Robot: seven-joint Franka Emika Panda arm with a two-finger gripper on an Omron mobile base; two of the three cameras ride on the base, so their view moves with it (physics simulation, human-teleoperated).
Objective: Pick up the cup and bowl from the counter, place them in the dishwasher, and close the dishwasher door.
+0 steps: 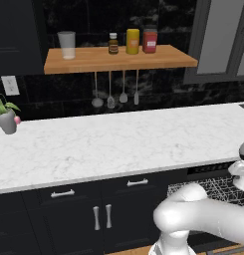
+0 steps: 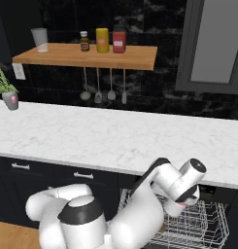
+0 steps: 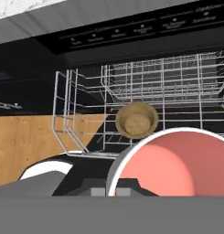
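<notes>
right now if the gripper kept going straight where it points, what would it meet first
Probably the tan bowl in the dishwasher's wire rack; it sits dead ahead past the cup it carries. Depth is hard to judge.

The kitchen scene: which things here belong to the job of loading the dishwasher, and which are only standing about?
Job: cup close before the hand camera; brown bowl in the wire rack; open dishwasher; counter.

Standing about: wooden shelf with tumbler, small bottle, yellow jar, red jar; hanging utensils; potted plant; wall socket.
</notes>
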